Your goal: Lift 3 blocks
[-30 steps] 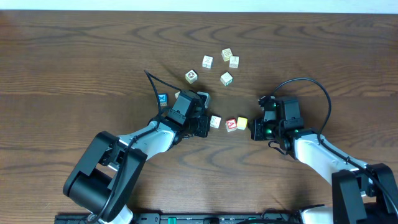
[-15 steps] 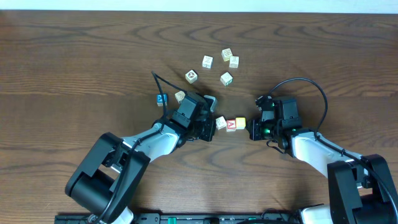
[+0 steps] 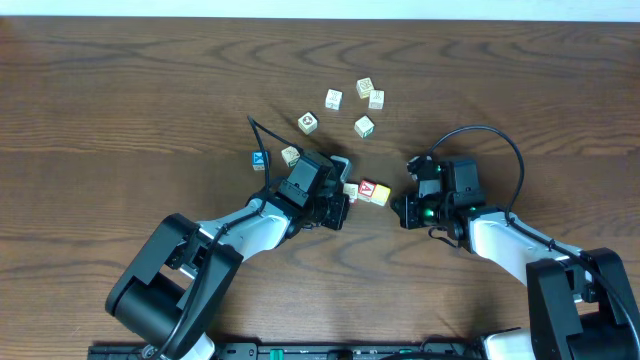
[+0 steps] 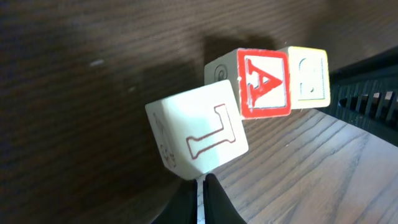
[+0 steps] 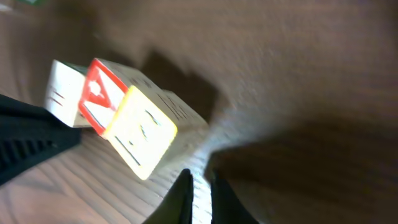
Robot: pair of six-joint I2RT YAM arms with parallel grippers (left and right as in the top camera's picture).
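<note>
left gripper (image 4: 202,182) closed, empty, tips against cream block (image 4: 199,140); red A block (image 4: 265,84) then yellow block (image 4: 309,78) beyond. right gripper (image 5: 198,177) closed, empty, seemingly touching the yellow block, view blurry.

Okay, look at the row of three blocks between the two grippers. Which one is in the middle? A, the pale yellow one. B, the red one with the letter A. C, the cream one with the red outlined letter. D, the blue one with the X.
B: in the left wrist view the red A block sits between the cream block and the pale yellow block, and the overhead view shows the same order.
</note>
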